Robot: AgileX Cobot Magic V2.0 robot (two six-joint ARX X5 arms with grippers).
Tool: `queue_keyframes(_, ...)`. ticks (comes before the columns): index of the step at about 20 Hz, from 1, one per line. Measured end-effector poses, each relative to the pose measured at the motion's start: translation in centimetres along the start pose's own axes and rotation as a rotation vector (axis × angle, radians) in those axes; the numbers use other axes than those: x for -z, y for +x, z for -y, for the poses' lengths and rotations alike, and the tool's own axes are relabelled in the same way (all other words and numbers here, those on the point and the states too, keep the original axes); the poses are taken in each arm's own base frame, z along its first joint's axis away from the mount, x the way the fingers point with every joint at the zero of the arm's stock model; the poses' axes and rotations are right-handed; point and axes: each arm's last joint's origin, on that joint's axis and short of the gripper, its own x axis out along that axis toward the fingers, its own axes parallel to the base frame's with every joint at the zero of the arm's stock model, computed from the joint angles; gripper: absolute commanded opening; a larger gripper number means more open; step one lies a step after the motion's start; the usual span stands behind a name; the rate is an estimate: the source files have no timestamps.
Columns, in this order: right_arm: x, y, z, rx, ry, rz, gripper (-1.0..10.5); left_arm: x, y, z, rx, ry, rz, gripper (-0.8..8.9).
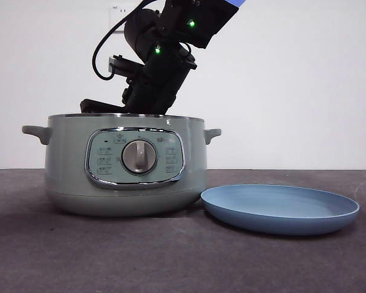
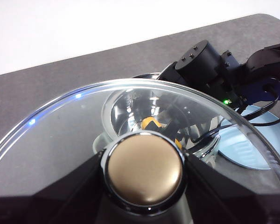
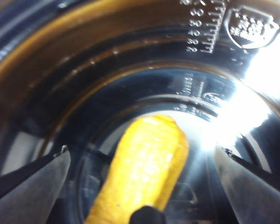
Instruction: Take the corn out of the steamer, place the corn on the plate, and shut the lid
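Steamer (image 1: 125, 165) nearest, the right tool (image 3: 140, 186) inside spread astride the corn (image 3: 144, 172): centre, then pinch; left tool (image 2: 144, 177) pinches the lid (image 2: 60, 149).

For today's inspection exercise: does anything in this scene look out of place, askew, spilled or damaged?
Nothing stands out. The lid is off the steamer because the left end effector is shut on its knob. The right end effector is down in the pot, open on either side of the corn. The plate sits flat beside the steamer.
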Motion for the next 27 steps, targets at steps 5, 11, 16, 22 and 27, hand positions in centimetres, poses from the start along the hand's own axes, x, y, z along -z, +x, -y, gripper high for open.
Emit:
queue_keyframes(5,0.0,0.0,-0.1,0.022,-0.002,0.004,2.6,0.2,0.0,0.0,0.003,-0.001,-0.02,-0.09)
queue_keyframes(11,-0.1,0.0,-0.2,0.022,0.022,0.006,-0.2,0.2,0.0,0.0,0.003,-0.001,-0.025,-0.09)
queue_keyframes(16,-0.2,-0.1,-0.3,0.02,0.03,0.019,-0.2,0.4,0.0,0.0,0.004,-0.001,-0.039,-0.09)
queue_keyframes(22,-4.7,-9.1,-0.7,-0.006,0.03,0.216,-0.2,0.4,0.0,0.0,0.004,-0.001,-0.038,-0.09)
queue_keyframes(27,-5.4,-21.4,1.0,0.189,-0.029,0.225,-0.2,-0.2,0.3,0.0,0.003,0.0,0.001,-0.09)
